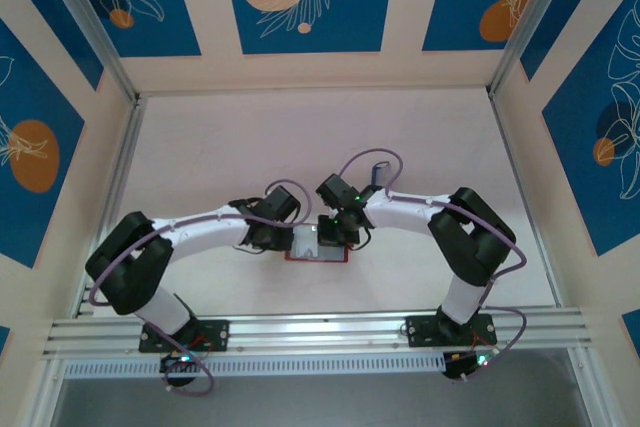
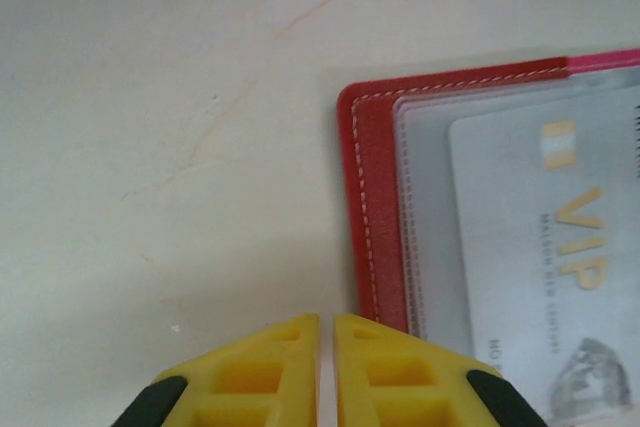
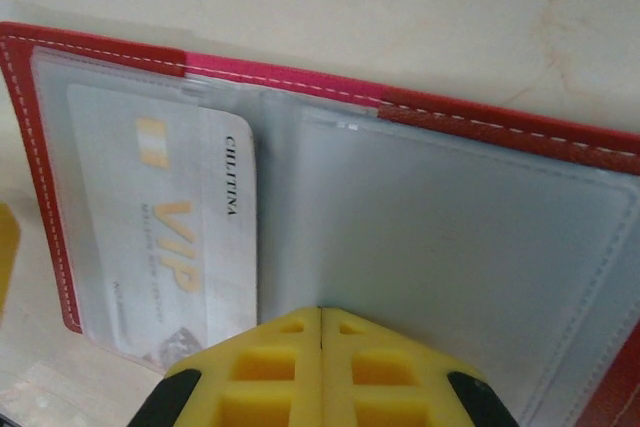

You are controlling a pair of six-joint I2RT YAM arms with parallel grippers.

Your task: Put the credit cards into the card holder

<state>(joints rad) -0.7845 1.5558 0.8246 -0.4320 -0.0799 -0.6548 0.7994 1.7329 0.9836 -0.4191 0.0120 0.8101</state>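
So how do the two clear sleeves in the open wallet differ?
The left sleeve holds a silver VIP card; the right sleeve looks empty. The left sleeve lies nearest the left gripper, the right sleeve by the right gripper. Both are clear plastic inside the red wallet.

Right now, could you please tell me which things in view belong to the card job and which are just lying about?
For the job:
- red card holder, lying open
- VIP card, in one clear sleeve

Lying about:
- narrow blue item, beyond the holder
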